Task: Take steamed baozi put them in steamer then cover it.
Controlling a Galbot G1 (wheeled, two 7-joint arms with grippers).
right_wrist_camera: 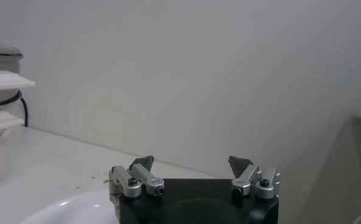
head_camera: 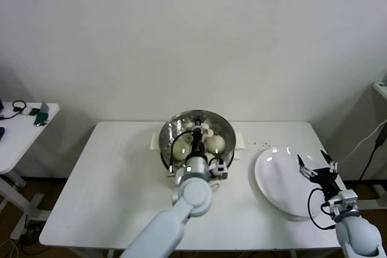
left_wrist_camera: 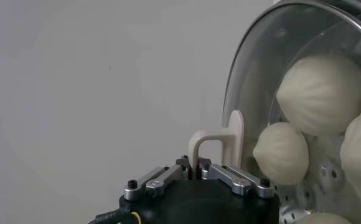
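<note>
The shiny steel steamer (head_camera: 165,143) stands at the middle back of the white table. Cream-white baozi (head_camera: 216,144) lie inside; in the left wrist view, four (left_wrist_camera: 322,91) show through the glass. The clear glass cover (left_wrist_camera: 253,79) is over the steamer's mouth; I cannot tell whether its rim rests on the pot. My left gripper (left_wrist_camera: 195,165) is shut on the cover's white bar handle (left_wrist_camera: 220,143), reaching in from the near side (head_camera: 197,152). My right gripper (head_camera: 317,164) hangs open and holds nothing (right_wrist_camera: 191,164) above the white plate.
A bare white plate (head_camera: 278,185) lies at the table's right, under my right gripper. A few dark crumbs (head_camera: 260,145) dot the table between plate and steamer. A small side table (head_camera: 24,128) with cables stands far left. A white wall rises behind.
</note>
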